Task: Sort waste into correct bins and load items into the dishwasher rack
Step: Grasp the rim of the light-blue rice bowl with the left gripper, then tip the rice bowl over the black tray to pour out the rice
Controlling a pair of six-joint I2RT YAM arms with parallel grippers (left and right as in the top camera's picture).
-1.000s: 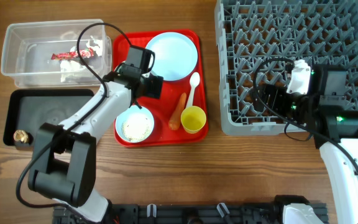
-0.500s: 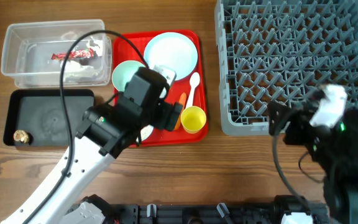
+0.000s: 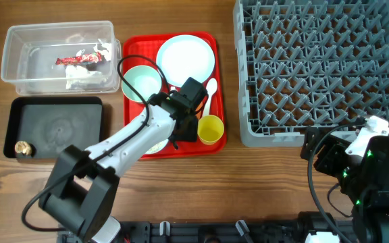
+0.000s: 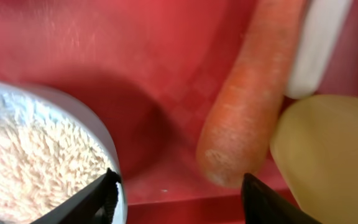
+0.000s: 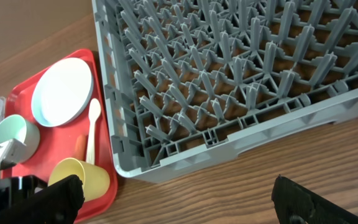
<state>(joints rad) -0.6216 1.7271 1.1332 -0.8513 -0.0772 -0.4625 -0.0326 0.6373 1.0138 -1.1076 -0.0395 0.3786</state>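
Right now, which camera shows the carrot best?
The left wrist view: the carrot is close up, lying on the red tray between the rice bowl and yellow cup. Overhead, the left arm covers it. The right wrist view shows only a small orange sliver.

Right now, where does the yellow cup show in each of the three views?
Overhead: yellow cup at the red tray's lower right corner.
Left wrist: cup at the lower right edge, beside the carrot's tip.
Right wrist: cup at bottom left, on the tray.
Shared landmark: the white spoon next to it.
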